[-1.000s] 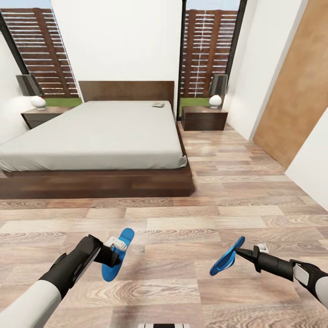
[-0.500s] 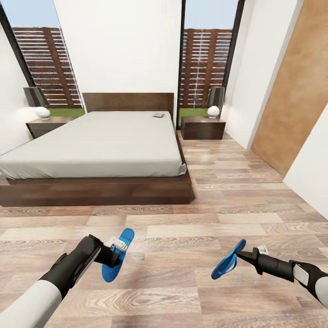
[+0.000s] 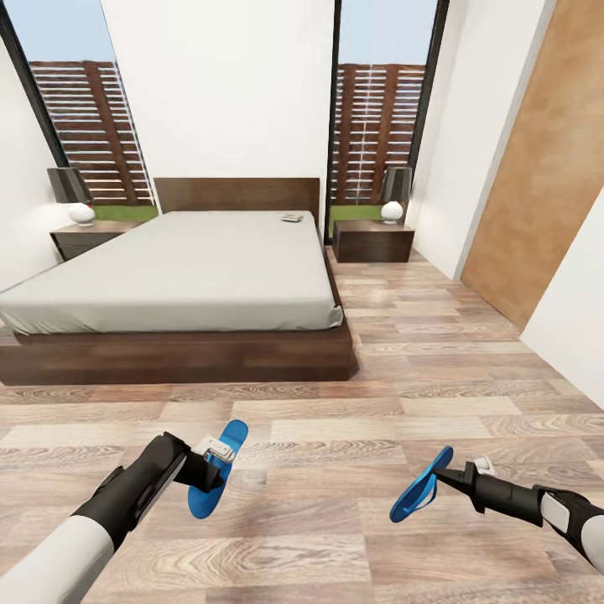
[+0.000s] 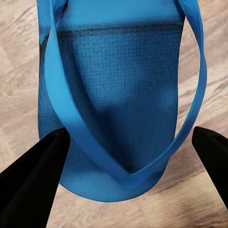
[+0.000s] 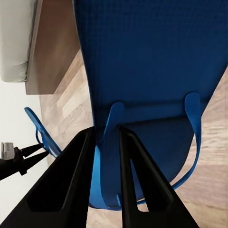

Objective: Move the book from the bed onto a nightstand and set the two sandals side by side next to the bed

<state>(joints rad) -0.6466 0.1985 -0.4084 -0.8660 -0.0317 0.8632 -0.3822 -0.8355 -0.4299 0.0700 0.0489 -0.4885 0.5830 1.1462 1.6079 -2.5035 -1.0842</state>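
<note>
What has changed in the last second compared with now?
The head camera tilted up slightly, so the dark-brown wooden bed sits a little lower in view; nothing itself moved. The left gripper and right gripper each still hold a bright blue flip-flop above the wood-plank floor.

I have both arms reaching forward and low. My left tool (image 3: 220, 454) pinches a flat bright blue flip-flop (image 3: 216, 468); my right tool (image 3: 442, 475) is clamped on the other blue flip-flop (image 3: 419, 486).
</note>
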